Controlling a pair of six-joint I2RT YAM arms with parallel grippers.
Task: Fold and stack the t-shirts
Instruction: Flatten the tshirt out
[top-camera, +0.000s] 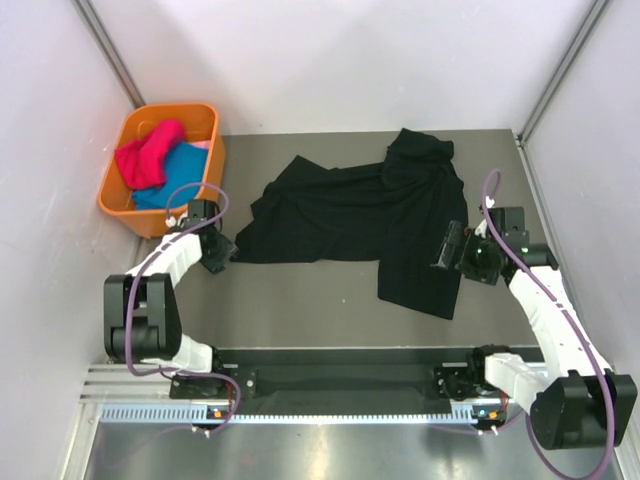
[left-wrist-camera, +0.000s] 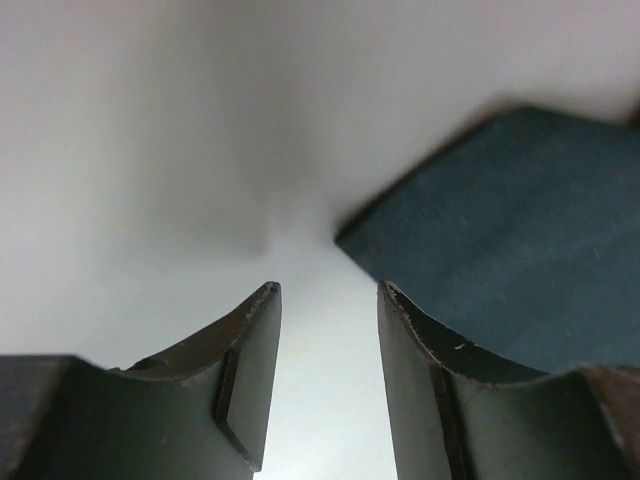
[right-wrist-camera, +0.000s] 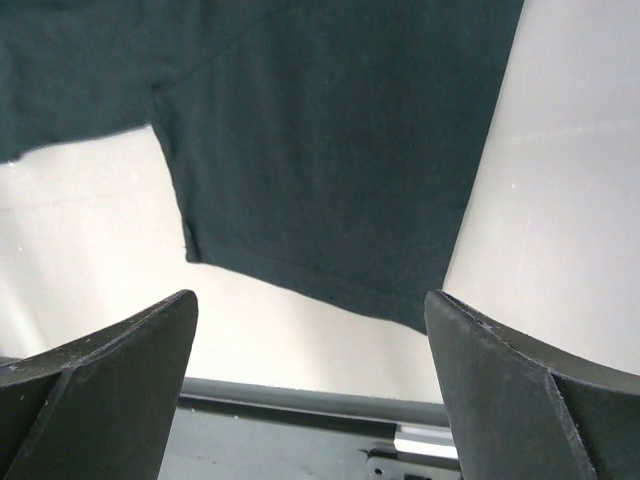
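Note:
A black t-shirt (top-camera: 370, 215) lies crumpled and spread across the middle of the table. It also shows in the right wrist view (right-wrist-camera: 330, 140) and, blurred, in the left wrist view (left-wrist-camera: 510, 230). My left gripper (top-camera: 222, 250) is open and empty at the shirt's left edge, low over the table; its fingers (left-wrist-camera: 250, 370) hold nothing. My right gripper (top-camera: 448, 250) is wide open and empty at the shirt's right side, just above its lower hem.
An orange basket (top-camera: 205, 185) stands at the back left, holding a red t-shirt (top-camera: 148, 152) and a blue t-shirt (top-camera: 175, 180). White walls enclose the table on three sides. A metal rail (top-camera: 340, 378) runs along the near edge.

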